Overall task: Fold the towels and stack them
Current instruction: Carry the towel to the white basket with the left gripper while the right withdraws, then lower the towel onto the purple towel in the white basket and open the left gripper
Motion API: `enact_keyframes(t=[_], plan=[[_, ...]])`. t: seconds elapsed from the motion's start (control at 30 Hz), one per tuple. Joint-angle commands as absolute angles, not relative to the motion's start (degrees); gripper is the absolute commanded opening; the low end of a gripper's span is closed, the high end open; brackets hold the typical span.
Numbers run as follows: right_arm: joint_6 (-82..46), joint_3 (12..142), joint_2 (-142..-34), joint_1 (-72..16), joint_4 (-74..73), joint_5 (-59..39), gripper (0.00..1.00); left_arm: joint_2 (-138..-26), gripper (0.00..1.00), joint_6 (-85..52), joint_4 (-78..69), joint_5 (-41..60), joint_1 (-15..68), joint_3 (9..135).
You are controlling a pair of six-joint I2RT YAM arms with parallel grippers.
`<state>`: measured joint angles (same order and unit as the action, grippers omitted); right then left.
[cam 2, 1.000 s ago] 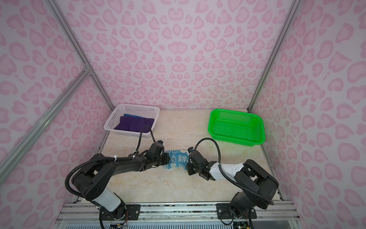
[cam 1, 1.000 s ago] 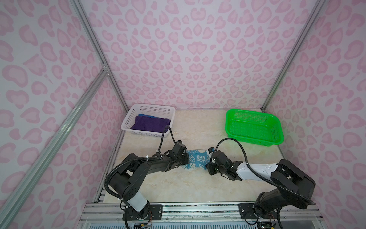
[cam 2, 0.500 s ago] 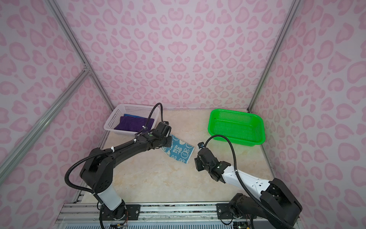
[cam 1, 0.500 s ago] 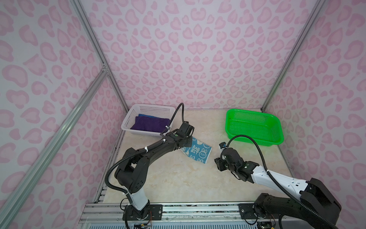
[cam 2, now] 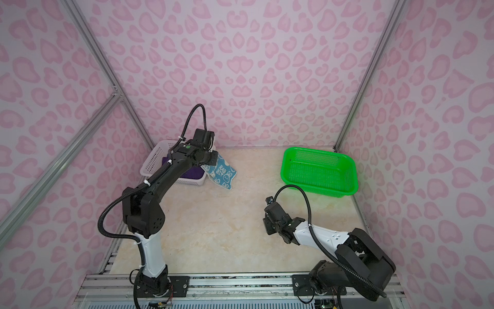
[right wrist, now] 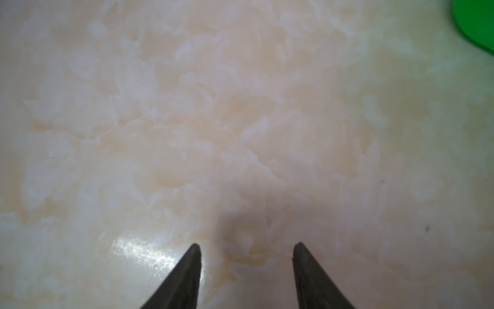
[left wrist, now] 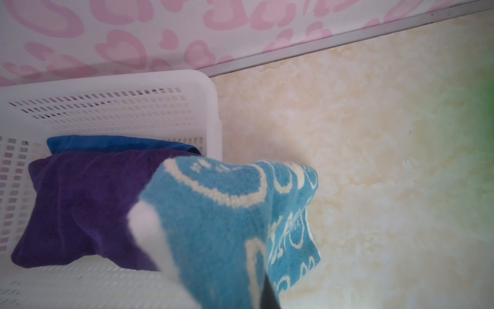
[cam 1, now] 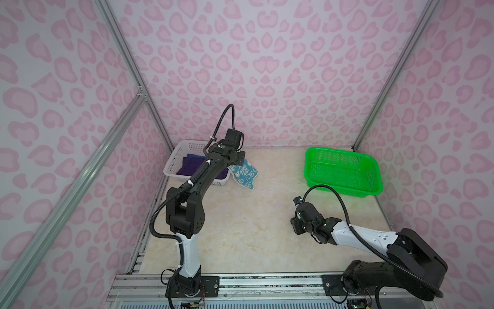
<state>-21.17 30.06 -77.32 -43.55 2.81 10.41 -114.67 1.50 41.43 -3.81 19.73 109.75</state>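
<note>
1. Towels, three. The teal towel (cam 1: 244,175) (left wrist: 227,227) hangs from the left gripper (cam 1: 238,161), just beside the white basket's (cam 1: 173,160) right wall and over the table (cam 1: 254,227). Its lowest corner may touch the tabletop, though that is hard to tell from here.
2. The purple towel (left wrist: 80,208) lies folded inside the white basket, on top of the blue towel (left wrist: 112,143). Only a strip of the blue one shows along the far edge.
3. Baskets, two. The white one sits at the back left, against the wall. The green basket (cam 1: 334,153) sits at the back right, well apart from all three towels.
4. Grippers, two. The left one is clenched on the teal towel's upper edge. The right gripper (right wrist: 246,248) has its jaws parted over bare table near the front right, grasping nothing.
5. In the way: in both top views the left arm (cam 1: 203,176) stretches across the white basket and covers part of the purple towel.
</note>
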Motion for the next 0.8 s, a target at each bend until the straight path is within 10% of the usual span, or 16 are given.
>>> enact_keyframes(t=[0.0,0.77], plan=[[-20.9,31.2,-79.4,-43.6,1.2,9.1,0.56,-117.1,0.03,3.2,46.8,2.0,15.5,113.9],[-20.9,37.9,-87.1,-47.7,5.0,9.0,0.55,-134.7,0.03,5.7,61.7,2.1,-2.8,138.2]])
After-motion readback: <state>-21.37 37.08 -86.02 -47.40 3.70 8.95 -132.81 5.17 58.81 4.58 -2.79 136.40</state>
